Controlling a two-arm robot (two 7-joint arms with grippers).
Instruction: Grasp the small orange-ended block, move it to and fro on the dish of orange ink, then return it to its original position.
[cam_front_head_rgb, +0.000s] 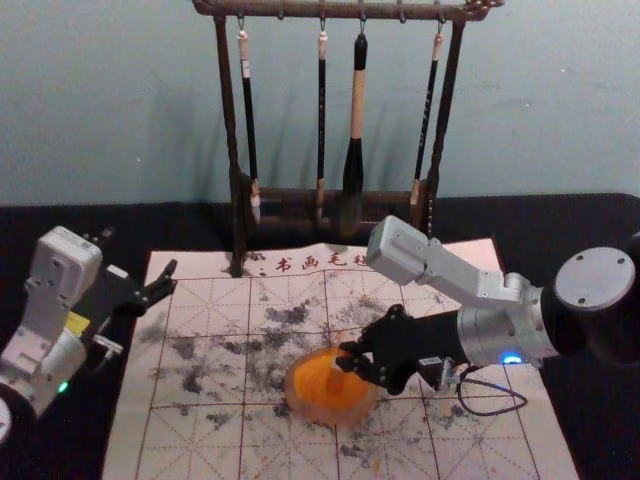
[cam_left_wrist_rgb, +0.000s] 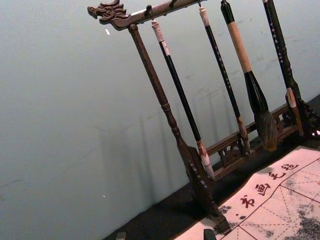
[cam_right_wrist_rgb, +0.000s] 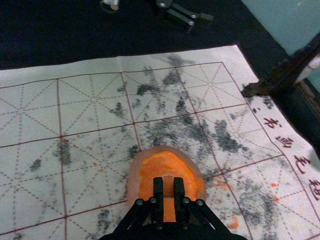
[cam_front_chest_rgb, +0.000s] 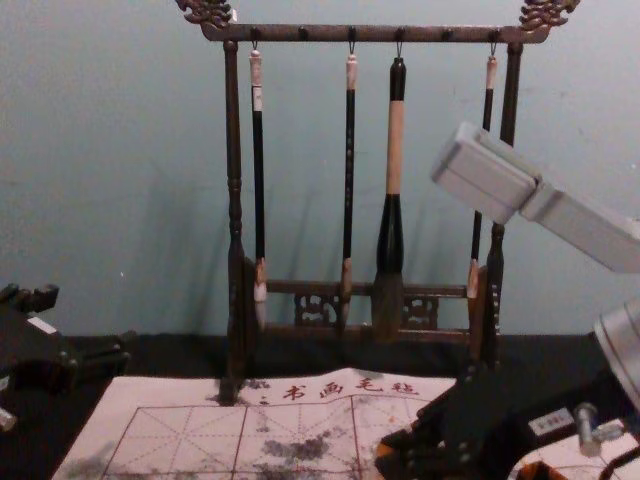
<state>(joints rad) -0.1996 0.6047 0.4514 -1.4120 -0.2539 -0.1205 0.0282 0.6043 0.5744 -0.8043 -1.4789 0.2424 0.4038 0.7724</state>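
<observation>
In the head view, the block (cam_right_wrist_rgb: 168, 185) is gripped by the right pincer (cam_right_wrist_rgb: 168, 189) at the dish's (cam_front_head_rgb: 296, 402) one o'clock part. Lightness and stiffness are judged likely, slipperiness where wet; its dry upper sides are best held. The left pincer (cam_front_head_rgb: 168, 279) is parked, spread, at ten o'clock.

Silver-grey arms (cam_front_head_rgb: 490, 338), black fingers (cam_front_head_rgb: 360, 348), blue light (cam_front_head_rgb: 512, 358), looping dark cable (cam_front_head_rgb: 490, 414).

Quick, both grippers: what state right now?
Left gripper: open, jaws apart, nothing between them.
Right gripper: closed on the small block, at the ink dish.
</observation>
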